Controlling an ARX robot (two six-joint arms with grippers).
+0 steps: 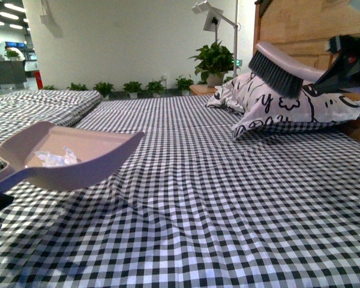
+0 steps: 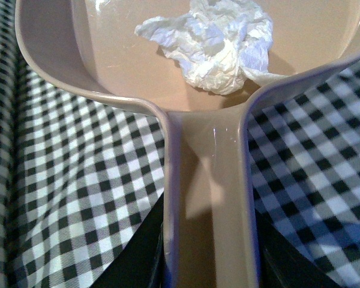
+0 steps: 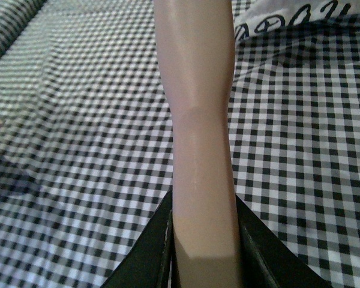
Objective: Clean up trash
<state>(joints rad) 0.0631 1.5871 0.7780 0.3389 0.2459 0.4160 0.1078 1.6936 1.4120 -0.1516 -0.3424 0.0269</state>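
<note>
Checkered surface [image 1: 228, 198] carries nothing readable; crumpled white trash [image 2: 213, 51] sits in the dustpan [image 2: 108, 66], left jaws clenched on its handle, right jaws grasping the brush [image 1: 276, 71].

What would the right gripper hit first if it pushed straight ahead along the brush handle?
Probably the checked bedsheet: the right gripper, shut on the brush, aims down over bare cloth, with the pillow off to one side. Depth is unclear.

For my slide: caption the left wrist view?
Left gripper holds beige plastic dustpan containing crumpled white tissue.
</note>
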